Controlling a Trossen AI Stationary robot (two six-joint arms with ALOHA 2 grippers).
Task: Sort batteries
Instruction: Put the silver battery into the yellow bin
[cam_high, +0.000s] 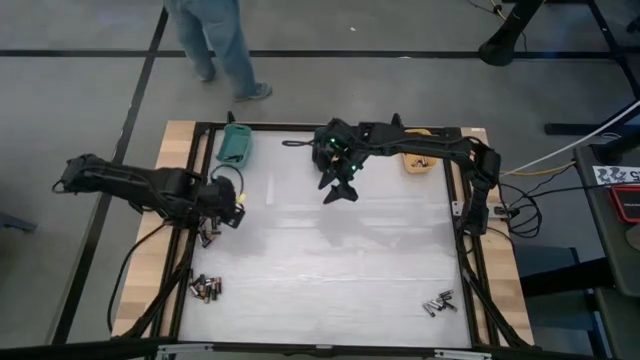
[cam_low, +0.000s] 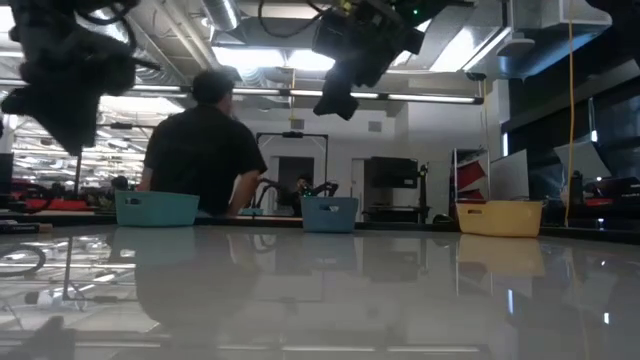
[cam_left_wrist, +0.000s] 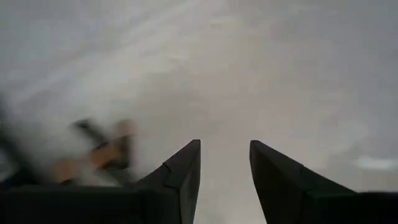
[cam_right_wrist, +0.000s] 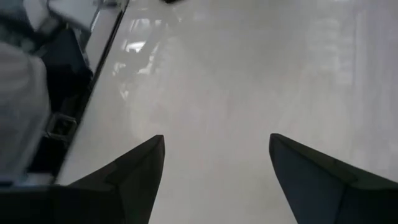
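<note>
Battery sort, partway along: most batteries lie loose on the white desk (cam_high: 330, 270). One cluster (cam_high: 206, 288) sits near the desk's front-left corner, a smaller bunch (cam_high: 438, 302) near the front-right, and a few more (cam_high: 207, 238) lie just below the left claw (cam_high: 228, 212) at the desk's left edge. That claw's fingers (cam_left_wrist: 180, 180) stand partly apart w/ nothing seen between them; blurred cells show beside them in the wrist view. The right claw (cam_high: 338, 186) hangs above the desk's back-center, released, jaws wide and empty over bare surface. The teal bin (cam_high: 235, 144) sits at the back-left and the orange bin (cam_high: 418, 160) at the back-right, the latter w/ several batteries inside. A third, blue bin (cam_low: 330, 213) shows only from desk level. Judgement: sorting partly done, much still left. A person (cam_high: 215, 40) walks beyond the desk.
</note>
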